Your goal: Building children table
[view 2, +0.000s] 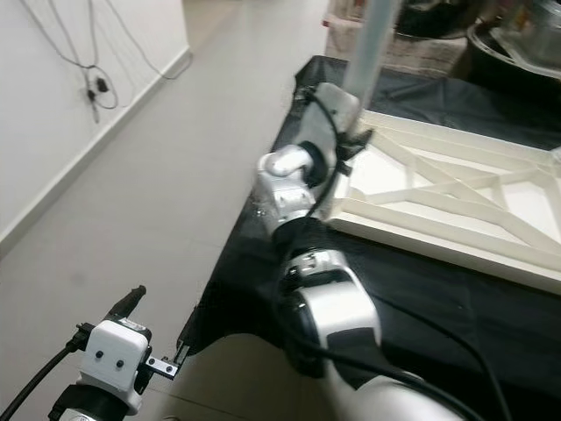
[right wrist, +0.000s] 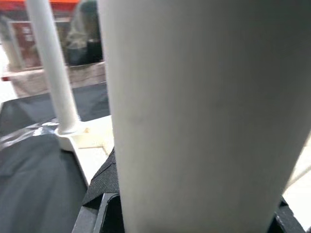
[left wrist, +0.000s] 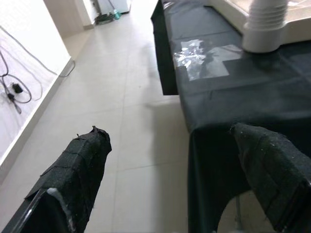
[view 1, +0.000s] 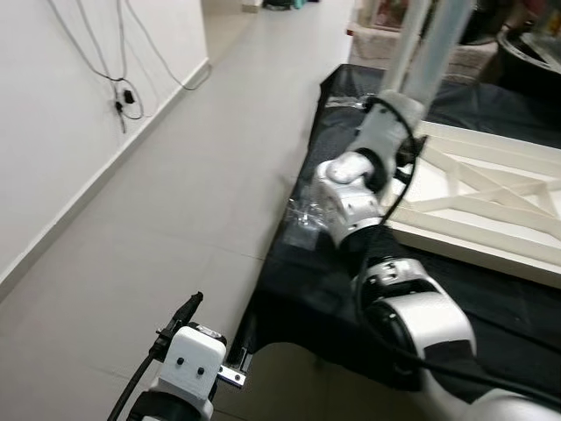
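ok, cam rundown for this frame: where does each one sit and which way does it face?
Left eye: head, facing forward and down at the tabletop frame on black cloth; both arms show.
Right eye: same head, same scene, shifted.
Left wrist: on the low left arm, looking along the open left gripper at floor and cloth edge.
Right wrist: looking along the right gripper, shut on a white leg.
Shared: wrists both catch the tabletop frame.

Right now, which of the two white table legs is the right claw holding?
The near leg, looming large in the right claw; the far leg stands free of it at the tabletop corner.
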`<state>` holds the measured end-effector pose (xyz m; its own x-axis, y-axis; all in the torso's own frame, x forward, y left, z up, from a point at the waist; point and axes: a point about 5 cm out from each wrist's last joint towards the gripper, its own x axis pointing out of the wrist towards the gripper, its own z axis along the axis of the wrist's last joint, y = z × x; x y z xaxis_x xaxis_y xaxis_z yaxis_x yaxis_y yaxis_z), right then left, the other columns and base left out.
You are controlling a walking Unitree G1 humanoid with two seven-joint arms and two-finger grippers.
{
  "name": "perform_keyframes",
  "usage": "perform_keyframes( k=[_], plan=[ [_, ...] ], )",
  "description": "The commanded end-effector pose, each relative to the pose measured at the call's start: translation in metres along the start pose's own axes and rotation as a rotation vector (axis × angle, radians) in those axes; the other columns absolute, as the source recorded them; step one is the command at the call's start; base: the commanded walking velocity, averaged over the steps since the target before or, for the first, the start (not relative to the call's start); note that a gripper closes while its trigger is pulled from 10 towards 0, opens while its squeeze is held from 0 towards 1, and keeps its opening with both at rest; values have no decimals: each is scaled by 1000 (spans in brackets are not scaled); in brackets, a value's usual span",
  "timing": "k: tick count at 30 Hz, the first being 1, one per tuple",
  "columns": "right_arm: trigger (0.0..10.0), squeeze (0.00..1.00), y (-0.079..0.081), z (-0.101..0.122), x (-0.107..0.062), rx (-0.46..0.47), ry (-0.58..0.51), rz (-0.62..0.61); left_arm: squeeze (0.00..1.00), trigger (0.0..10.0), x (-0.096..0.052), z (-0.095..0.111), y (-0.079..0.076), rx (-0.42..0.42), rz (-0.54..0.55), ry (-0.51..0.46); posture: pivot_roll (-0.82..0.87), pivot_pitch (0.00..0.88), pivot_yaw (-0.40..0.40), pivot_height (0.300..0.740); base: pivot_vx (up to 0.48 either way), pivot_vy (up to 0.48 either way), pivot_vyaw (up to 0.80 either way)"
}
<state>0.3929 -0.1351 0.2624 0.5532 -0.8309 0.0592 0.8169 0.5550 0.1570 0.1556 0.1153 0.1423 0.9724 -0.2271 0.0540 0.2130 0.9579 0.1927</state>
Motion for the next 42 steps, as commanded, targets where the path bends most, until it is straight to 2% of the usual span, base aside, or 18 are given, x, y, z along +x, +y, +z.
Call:
perform_keyframes(
  k=[1,4,6,7,10,20,25,28,33,42],
  plan=[
    [10000,0,-33,-40,25,-114,117,-161,0,10000,-2,-4,0,4,-5,19,149,166,-34,740,0,0,0],
    [10000,0,-41,-43,31,-120,116,-192,0,10000,0,-3,1,3,-6,14,149,167,-30,740,0,0,0],
    [10000,0,-41,-43,31,-120,116,-192,0,10000,0,-3,1,3,-6,14,149,167,-30,740,0,0,0],
    [10000,0,-45,-45,32,-127,109,-200,0,10000,1,-2,0,-4,-21,6,151,165,-24,740,0,0,0],
    [10000,0,-58,-55,34,-146,109,-239,0,10000,2,5,-12,-76,-174,-24,151,165,-17,740,0,0,0],
    [10000,0,-74,-60,42,-192,124,-336,0,10000,8,8,-18,-104,-267,-46,149,166,-7,740,0,0,0],
    [10000,0,-75,-59,42,-184,121,-337,0,10000,10,9,-18,-116,-290,-52,147,166,0,740,0,0,0],
    [10000,0,-69,-55,37,-168,113,-297,0,10000,11,9,-18,-121,-318,-54,147,166,0,740,0,0,0],
    [10000,0,-61,-57,30,-200,112,-225,0,10000,10,7,-20,-125,-339,-48,149,163,-5,740,0,0,0],
    [10000,0,-58,-60,25,-204,123,-195,0,10000,11,5,-21,-115,-335,-44,146,152,-7,740,0,0,0]
  ],
)
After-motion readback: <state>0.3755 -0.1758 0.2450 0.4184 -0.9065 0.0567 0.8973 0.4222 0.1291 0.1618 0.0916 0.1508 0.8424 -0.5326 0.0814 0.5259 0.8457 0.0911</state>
